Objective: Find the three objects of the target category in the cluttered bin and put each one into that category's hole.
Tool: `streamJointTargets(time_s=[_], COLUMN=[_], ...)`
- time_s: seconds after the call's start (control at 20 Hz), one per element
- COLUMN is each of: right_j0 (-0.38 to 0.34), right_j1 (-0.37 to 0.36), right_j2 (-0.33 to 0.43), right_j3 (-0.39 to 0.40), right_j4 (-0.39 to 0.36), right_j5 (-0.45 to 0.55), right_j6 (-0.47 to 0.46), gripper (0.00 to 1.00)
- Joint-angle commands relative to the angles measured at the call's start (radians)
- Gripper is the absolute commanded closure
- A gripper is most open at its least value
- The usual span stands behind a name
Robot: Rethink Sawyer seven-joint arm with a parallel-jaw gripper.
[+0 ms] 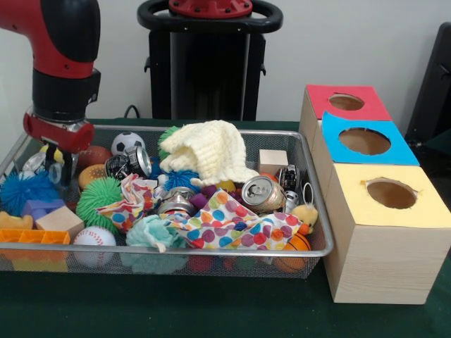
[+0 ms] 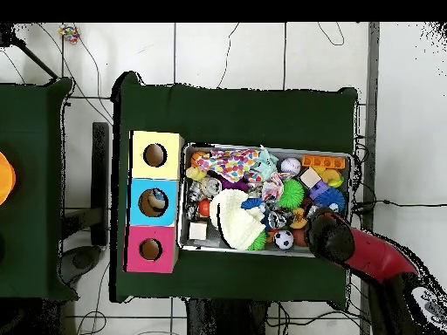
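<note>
Silver wire-mesh bin [image 1: 318,211] sits on green tabletop [image 1: 176,310], crammed with balls, cans, cloths; red-black arm's end effector [image 1: 55,163] dips into its left end, finger state unclear. Wooden box [image 1: 384,211] with red, blue, yellow holes stands right. Overhead: arm [image 2: 349,247] covers bin's [image 2: 262,148] lower-right corner, box [image 2: 154,201] touching bin's left.

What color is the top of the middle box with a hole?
Blue. The middle box shows it best in the front view, between the red-topped and yellow-topped boxes.
</note>
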Motion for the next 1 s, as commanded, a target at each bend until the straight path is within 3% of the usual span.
streamJointTargets(time_s=[0.05, 1.0], right_j0=[0.008, 0.098], right_j1=[-0.126, -0.219], right_j2=[0.088, 0.057], right_j3=[0.091, 0.119], right_j4=[0.035, 0.060], right_j5=[0.198, 0.236], right_j6=[0.036, 0.094], gripper=[1.00, 1.00])
